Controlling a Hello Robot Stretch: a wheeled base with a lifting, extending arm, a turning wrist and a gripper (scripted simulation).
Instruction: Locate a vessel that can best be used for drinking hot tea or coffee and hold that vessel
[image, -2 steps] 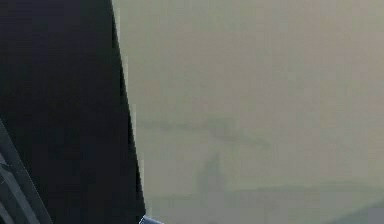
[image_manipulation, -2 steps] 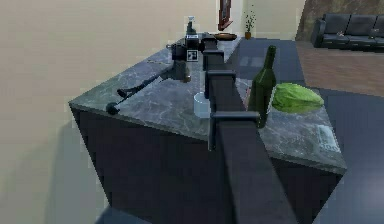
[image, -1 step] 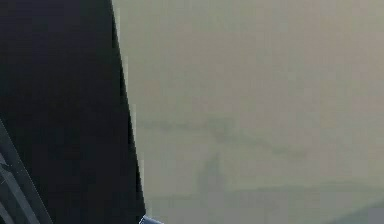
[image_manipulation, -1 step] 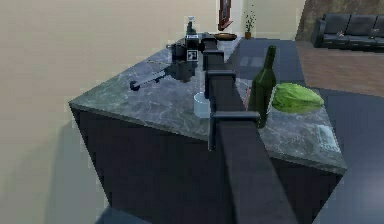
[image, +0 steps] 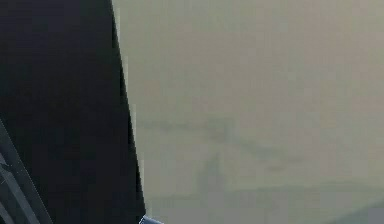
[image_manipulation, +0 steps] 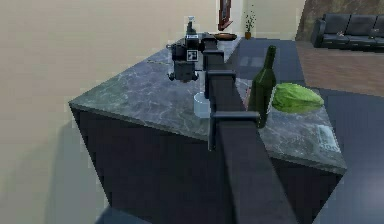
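Note:
In the arm side view the dark arm bar (image_manipulation: 235, 130) rises from the bottom edge out over a grey marbled countertop (image_manipulation: 130, 95). At its far end, near the counter's back part, sits the gripper (image_manipulation: 180, 50) with its white marked squares. Small things stand on the counter right behind it, among them a slim pale upright thing (image_manipulation: 189, 25), so I cannot tell whether it holds anything. A small pale rounded thing (image_manipulation: 201, 103) lies on the counter close against the arm's left side; its shape is too unclear to name.
A dark green bottle (image_manipulation: 263, 85) and a green leafy lump (image_manipulation: 297, 98) stand right of the arm. A dark dish (image_manipulation: 226, 37) lies further back. Beyond are a dark sofa (image_manipulation: 350, 28) and a potted plant (image_manipulation: 248, 18). The forward view has a dark panel (image: 60, 110) beside a beige wall (image: 260, 80).

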